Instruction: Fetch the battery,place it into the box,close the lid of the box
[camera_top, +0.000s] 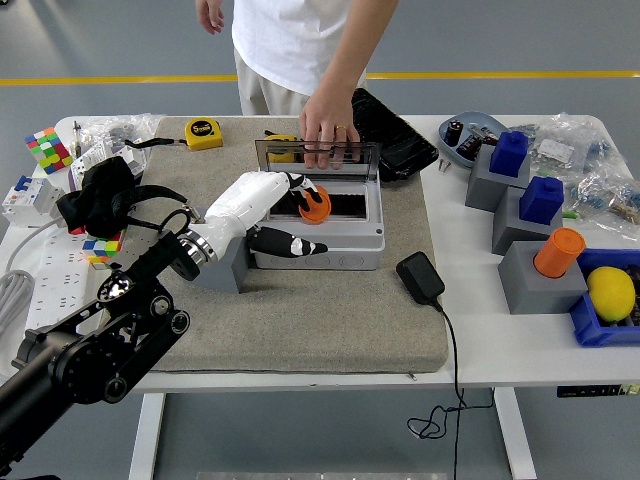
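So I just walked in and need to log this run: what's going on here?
The left robot hand reaches into the open grey box on the mat, fingers beside the orange battery inside; grip unclear. A person's hand holds the clear lid upright. The lid is not yet closed.

I see yellow tape measure (203, 131) at mat's far left; Rubik's cube (43, 149) near table's left edge. Black charger (421, 278) right of mat. Blue blocks (510, 153), lemon (611, 293) in blue tray, far right.
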